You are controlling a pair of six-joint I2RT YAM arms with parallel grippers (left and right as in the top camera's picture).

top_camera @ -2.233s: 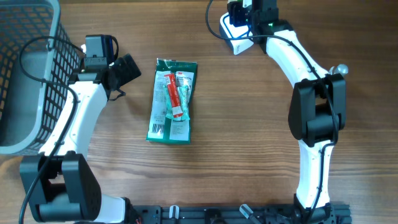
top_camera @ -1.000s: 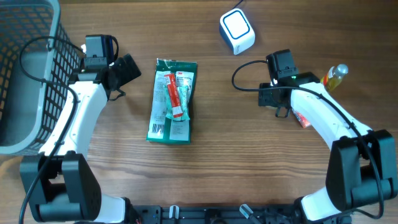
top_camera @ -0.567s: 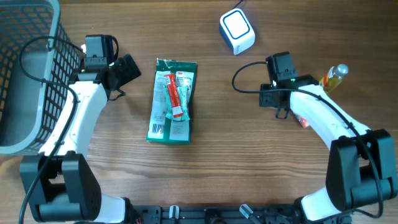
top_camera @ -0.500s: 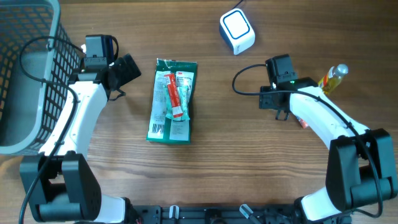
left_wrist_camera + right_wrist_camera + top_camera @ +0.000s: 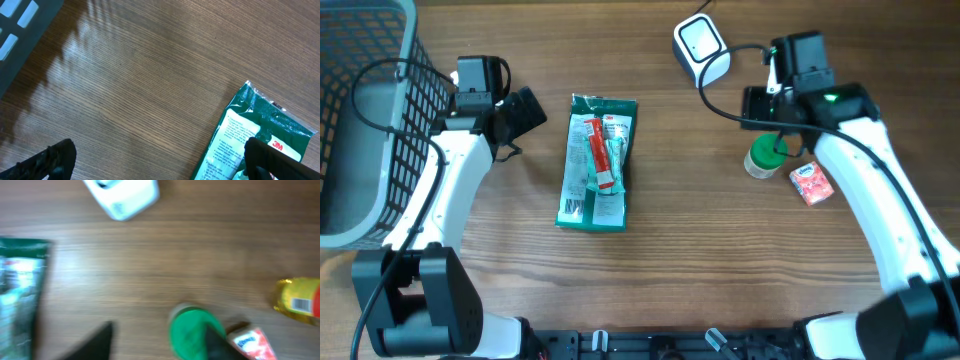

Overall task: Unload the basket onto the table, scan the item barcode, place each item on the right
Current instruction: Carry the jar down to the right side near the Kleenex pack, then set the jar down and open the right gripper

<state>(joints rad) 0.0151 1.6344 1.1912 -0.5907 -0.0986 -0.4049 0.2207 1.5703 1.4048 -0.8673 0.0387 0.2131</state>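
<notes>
Looks, through the blur, like the right gripper open just above the green-topped jar, left gripper open, well apart.

White barcode scanner, dark-edged top face, tilted, far and right of centre. Green-lidded round container upright, nearer, just right of it. Flat green package lying left of centre, barcode at near-left corner.

A mock shop checkout on a test rig, that's the setting: a grey plastic shopping basket at the edge of a wooden surface, a white barcode scanner up top, packaged goods laid out, green packet, green-lidded jar, small red pack, and a white robot arm mounted alongside.
</notes>
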